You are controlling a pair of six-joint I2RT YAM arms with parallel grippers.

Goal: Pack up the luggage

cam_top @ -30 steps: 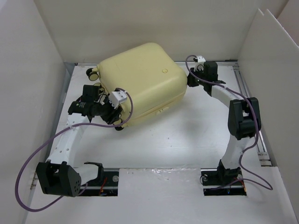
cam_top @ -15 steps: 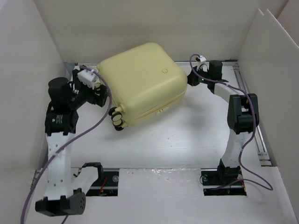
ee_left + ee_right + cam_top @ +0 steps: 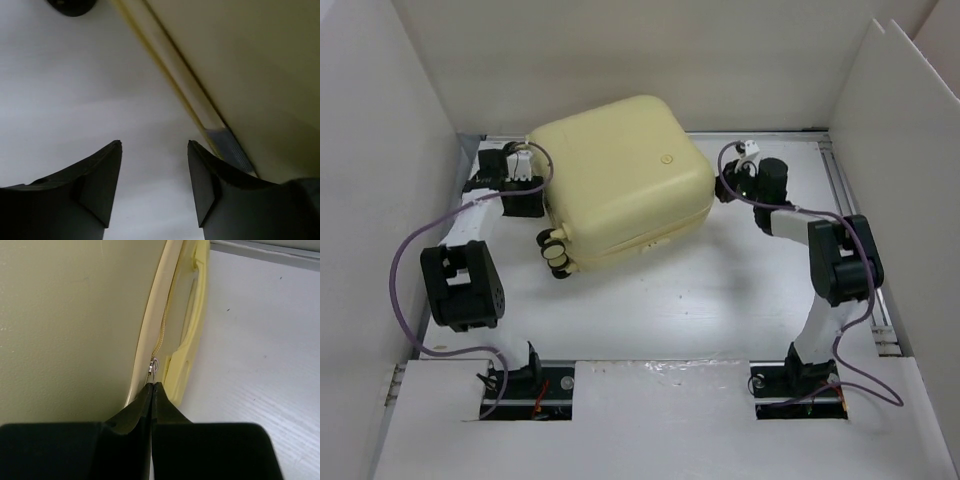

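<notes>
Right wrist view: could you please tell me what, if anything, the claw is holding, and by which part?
The right claw is shut on the small metal zipper pull of the pale yellow hard-shell suitcase, pinching its tab between the fingertips.

- A white table (image 3: 700,290) fills the middle of the top view, its bare surface widest in the centre and lower right.
- The pale yellow luggage (image 3: 620,180) lies closed and flat on it, upper centre, turned at an angle.
- Its wheels (image 3: 553,250) show at its lower left corner.
- A metal rail (image 3: 853,230) runs along the table's right edge.
</notes>
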